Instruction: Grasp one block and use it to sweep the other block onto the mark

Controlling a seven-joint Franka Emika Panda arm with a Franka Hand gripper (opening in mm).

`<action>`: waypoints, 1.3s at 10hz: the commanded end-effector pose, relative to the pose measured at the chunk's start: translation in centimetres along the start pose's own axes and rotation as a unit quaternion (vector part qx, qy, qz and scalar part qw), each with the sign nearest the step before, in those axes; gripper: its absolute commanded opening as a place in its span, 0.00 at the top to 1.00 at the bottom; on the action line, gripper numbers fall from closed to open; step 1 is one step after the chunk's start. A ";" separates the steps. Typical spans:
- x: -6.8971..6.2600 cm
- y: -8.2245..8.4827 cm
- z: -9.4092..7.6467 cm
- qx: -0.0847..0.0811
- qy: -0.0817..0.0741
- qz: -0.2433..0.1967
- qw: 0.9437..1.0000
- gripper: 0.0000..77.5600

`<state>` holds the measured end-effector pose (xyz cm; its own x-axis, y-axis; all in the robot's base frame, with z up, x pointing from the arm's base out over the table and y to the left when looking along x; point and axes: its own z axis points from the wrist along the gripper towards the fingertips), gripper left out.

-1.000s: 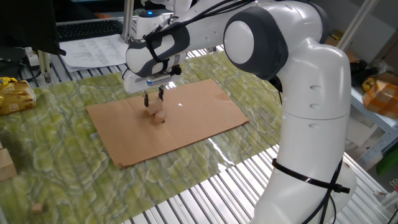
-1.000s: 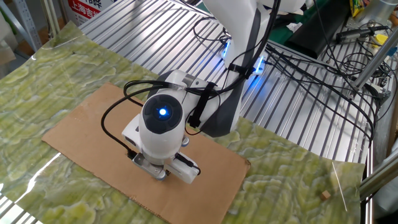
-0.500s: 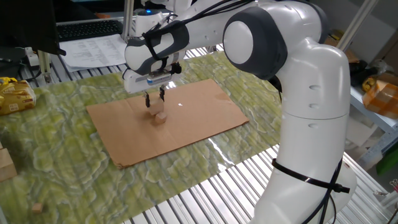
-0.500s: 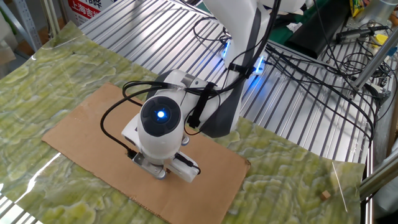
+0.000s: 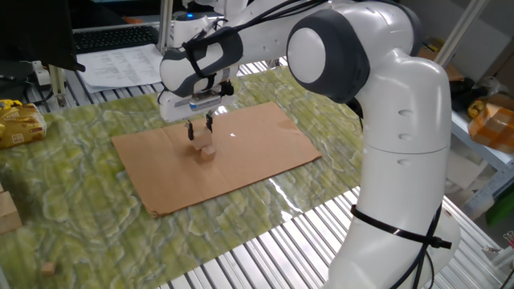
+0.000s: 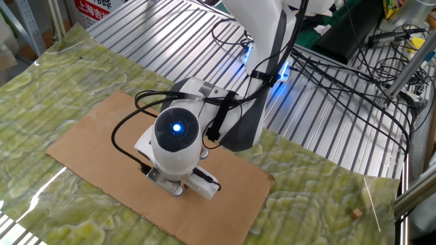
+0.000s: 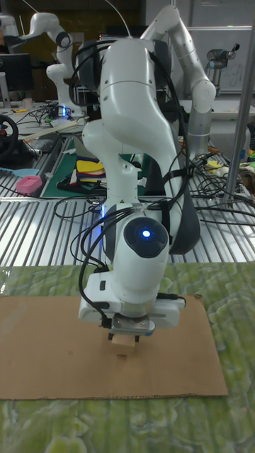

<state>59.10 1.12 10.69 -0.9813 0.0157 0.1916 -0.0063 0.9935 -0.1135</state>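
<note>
A tan wooden block (image 5: 207, 150) lies on the brown cardboard (image 5: 257, 144), just below and slightly right of my gripper (image 5: 199, 128). The tall fixed view shows the same block (image 7: 125, 343) directly under the gripper (image 7: 126, 328). The dark fingers (image 5: 190, 130) hang apart a little above the cardboard, and another block shows between them. At this size I cannot tell whether this is the larger or the smaller block. The mark is hidden. In the other fixed view the wrist (image 6: 176, 139) covers the fingers and the block.
The cardboard lies on a green patterned mat (image 5: 96, 209) over a metal slatted table. A small stray wooden cube (image 5: 48, 267) sits on the mat far from the cardboard and shows again in the other fixed view (image 6: 355, 213). Cables and a keyboard lie beyond the mat.
The gripper is still slightly above the cardboard. The block on the cardboard has stayed in place.
</note>
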 end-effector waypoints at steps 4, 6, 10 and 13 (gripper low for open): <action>-0.1 0.0 -0.2 0.001 0.021 0.004 1.000 0.98; -0.1 0.0 -0.2 -0.003 0.033 0.001 0.999 0.98; -0.1 0.0 -0.2 -0.004 0.050 -0.001 0.999 0.98; -0.1 0.0 -0.2 -0.005 0.058 0.000 0.998 0.98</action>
<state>59.09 1.14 10.69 -0.9530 0.0263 0.3018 -0.0059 0.9944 -0.1051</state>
